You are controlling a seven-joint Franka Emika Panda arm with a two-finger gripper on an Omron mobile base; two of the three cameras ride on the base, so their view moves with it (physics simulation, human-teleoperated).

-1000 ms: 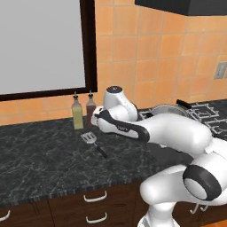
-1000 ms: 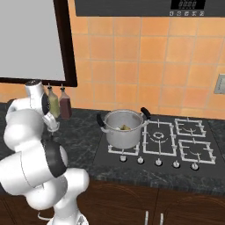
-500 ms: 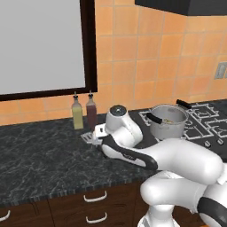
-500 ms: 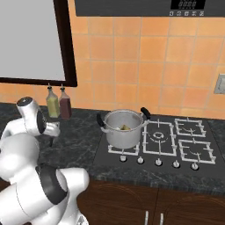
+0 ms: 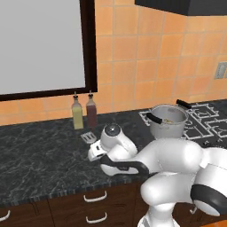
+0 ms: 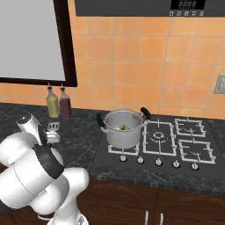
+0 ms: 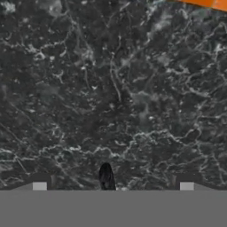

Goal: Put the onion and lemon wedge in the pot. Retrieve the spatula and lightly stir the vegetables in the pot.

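The steel pot (image 5: 167, 122) (image 6: 123, 130) with black side handles stands on the left front burner. A small yellowish bit shows inside it, too small to tell the onion from the lemon wedge. The spatula lies on the dark counter left of the stove, with its slotted silver head (image 5: 88, 137) (image 6: 53, 126) pointing to the bottles. My gripper (image 5: 94, 153) (image 6: 51, 137) (image 7: 113, 186) is low over the spatula's handle, just in front of the head. It is open, and the black handle end (image 7: 105, 176) lies between the two fingertips.
Two bottles (image 5: 78, 114) (image 5: 91, 111) stand against the tiled wall behind the spatula. The hob (image 6: 176, 140) stretches right of the pot. My white arm bends low over the counter's front edge.
The hand has come down and toward the counter's front, from above the spatula to just over its handle. The jaws stayed open.
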